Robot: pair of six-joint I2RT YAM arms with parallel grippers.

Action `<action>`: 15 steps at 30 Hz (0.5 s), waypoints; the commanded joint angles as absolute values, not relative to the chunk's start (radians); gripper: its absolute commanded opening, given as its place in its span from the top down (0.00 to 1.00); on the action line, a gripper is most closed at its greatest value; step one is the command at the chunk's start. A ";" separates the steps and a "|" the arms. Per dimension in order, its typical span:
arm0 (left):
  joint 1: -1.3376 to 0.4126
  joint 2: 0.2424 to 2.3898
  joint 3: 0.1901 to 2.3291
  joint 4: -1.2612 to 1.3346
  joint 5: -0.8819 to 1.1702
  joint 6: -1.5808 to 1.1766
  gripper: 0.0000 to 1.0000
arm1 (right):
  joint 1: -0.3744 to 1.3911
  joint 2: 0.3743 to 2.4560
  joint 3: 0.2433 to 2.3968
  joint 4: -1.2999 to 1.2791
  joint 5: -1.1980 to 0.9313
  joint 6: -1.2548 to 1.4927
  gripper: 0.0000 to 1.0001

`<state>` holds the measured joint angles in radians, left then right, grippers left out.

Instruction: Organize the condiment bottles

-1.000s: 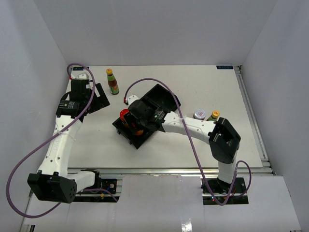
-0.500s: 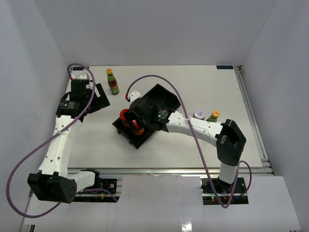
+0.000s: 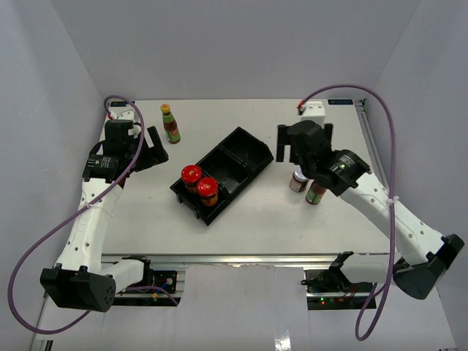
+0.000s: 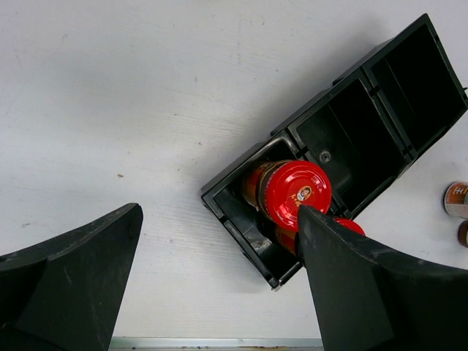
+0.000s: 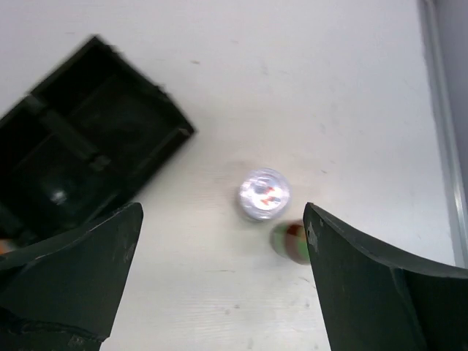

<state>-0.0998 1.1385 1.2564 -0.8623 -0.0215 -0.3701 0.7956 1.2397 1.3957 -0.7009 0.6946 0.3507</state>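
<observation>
**Grippers.** The left gripper (image 4: 218, 212) is standing wide open, with nothing between its fingers and nothing touching them. It is hanging above the table (image 3: 146, 219), with the near-left end of the black tray (image 4: 409, 44) off to its right. The right gripper (image 5: 223, 212) is also standing wide open and is holding nothing. It is hovering above the white-lidded jar (image 5: 264, 194) without touching it.

**Task items.**
- Two red-lidded jars (image 3: 191, 175) (image 3: 208, 187) are standing upright, side by side and touching, in the tray's end compartment nearest the arm bases.
- The other compartments of the tray (image 3: 248, 142) are showing bare black floor.
- The white-lidded jar (image 3: 298, 180) is standing on the table to the right of the tray, apart from it.
- One slim yellow-capped bottle (image 3: 316, 191) is standing just beside that jar, on its near-right side. It is blurred in the right wrist view (image 5: 292, 241).
- The other slim bottle (image 3: 170, 123) is standing upright near the far-left corner of the table, well apart from the tray.

**Arm pose.** The left arm is reaching forward along the table's left side, with its gripper (image 3: 146, 146) angled towards the tray. The right arm is stretching from its base at the near right diagonally towards the table's middle, with its gripper (image 3: 303, 139) held at a slant.
</observation>
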 commanded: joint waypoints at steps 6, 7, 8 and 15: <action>-0.094 1.128 1.278 -0.861 0.054 -0.350 0.02 | 0.517 1.103 1.168 -0.754 0.717 0.427 0.02; -0.094 1.125 1.276 -0.859 0.060 -0.353 0.02 | 0.489 1.100 1.149 -0.742 0.697 0.420 0.02; -0.094 1.121 1.273 -0.856 0.065 -0.355 0.02 | 0.460 1.095 1.127 -0.725 0.671 0.413 0.02; -0.094 1.115 1.253 -0.854 0.069 -0.361 0.02 | 0.385 1.068 0.997 -0.627 0.566 0.390 0.00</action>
<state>-0.0998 1.1404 1.2563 -0.8615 0.0469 -0.3577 0.3968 1.0904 1.0455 -0.7204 0.6108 0.3966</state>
